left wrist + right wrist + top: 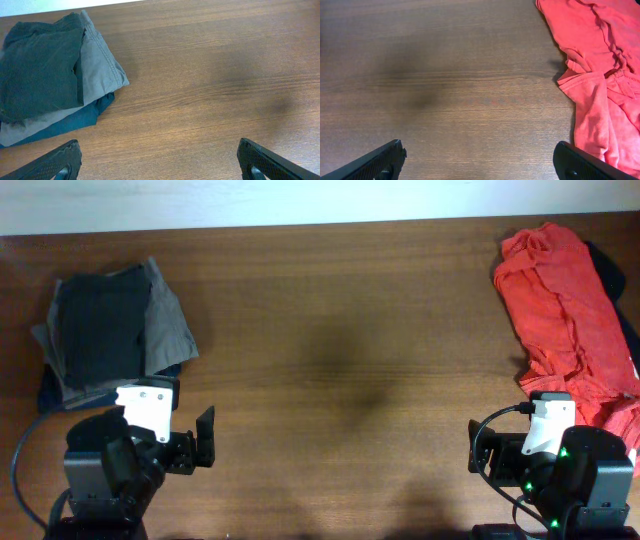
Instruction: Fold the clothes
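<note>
The left end effector [159, 161] stands wide, its textured black fingers holding nothing above the brown wood-grain tabletop [210, 75]. At far left the charcoal trousers [40, 70] lie folded in a soft rectangle on top of grey-khaki trousers [102, 65] with stitched seams and a navy garment [75, 120]. The right end effector [480, 161] is equally wide and empty, near a crumpled red garment [600, 45].

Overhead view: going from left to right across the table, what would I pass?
Dark charcoal trousers topping a folded pile → wooden table → crumpled red garment.
</note>
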Robot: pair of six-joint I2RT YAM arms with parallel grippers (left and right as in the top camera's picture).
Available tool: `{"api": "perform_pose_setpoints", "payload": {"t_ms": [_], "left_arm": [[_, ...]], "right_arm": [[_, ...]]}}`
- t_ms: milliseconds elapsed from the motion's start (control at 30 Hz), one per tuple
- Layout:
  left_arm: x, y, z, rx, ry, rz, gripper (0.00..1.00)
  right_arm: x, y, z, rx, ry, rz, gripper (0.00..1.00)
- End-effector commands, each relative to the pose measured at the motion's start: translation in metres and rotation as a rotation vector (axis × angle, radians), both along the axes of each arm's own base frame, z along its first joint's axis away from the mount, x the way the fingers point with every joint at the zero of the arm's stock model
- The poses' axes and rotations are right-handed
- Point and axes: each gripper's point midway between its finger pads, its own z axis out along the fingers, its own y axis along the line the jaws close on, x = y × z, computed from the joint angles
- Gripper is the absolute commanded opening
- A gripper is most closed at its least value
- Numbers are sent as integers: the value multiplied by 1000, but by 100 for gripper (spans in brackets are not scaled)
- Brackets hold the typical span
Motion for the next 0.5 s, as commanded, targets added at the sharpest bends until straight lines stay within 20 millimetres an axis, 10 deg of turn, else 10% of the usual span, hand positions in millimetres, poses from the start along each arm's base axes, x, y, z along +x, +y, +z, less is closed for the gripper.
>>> {"api": "perform_pose_setpoints", "payload": {"t_ms": [0, 467], "left_arm": [[0, 2, 1, 17, -6, -1, 99], [0, 2, 1, 17, -6, -1, 99]], "right_arm": [[0, -2, -3, -2, 6, -13, 99], [-9, -10, 4, -43, -43, -47, 99]]}}
